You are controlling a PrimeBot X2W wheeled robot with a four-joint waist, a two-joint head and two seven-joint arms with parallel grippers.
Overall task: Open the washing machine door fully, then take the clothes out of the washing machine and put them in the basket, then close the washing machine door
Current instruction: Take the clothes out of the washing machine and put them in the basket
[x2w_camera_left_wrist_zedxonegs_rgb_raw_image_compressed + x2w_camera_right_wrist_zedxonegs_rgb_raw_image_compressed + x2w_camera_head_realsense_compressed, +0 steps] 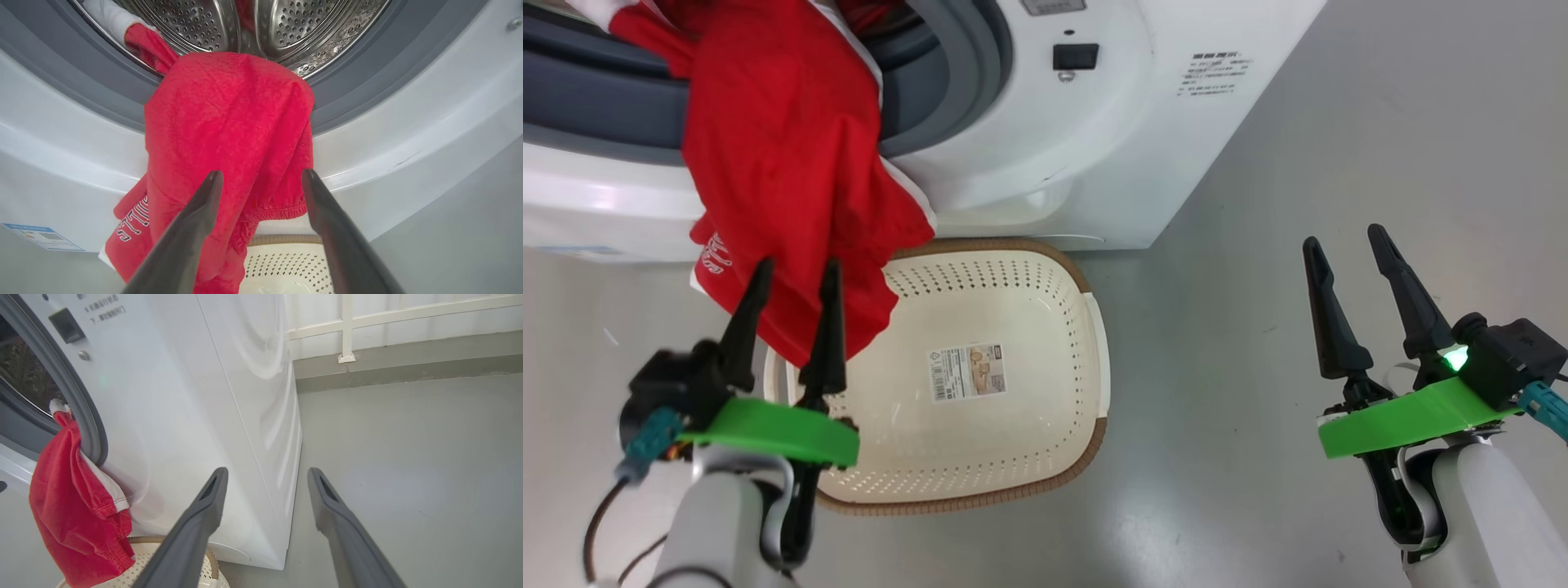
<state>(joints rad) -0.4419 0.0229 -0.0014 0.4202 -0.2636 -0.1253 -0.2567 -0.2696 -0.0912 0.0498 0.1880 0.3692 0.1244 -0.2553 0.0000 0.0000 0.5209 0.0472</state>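
Red clothes (784,163) hang out of the washing machine (1045,155) over its grey gasket, the lower end drooping above the left corner of the cream basket (1029,286). White lettering shows on the hanging hem (132,222). More red and white cloth (139,38) lies inside the steel drum (294,28). My left gripper (798,269) is open just before the hanging cloth, its fingers (196,220) either side of the lower fold; contact cannot be told. My right gripper (1343,237) is open over the floor to the right. The washing machine door is out of view.
The basket (286,265) stands on the grey floor right against the washer's front. A blue label (41,237) sits at the washer's lower corner. Bare floor (408,457) stretches right of the machine to a low kerb and white railing (347,330).
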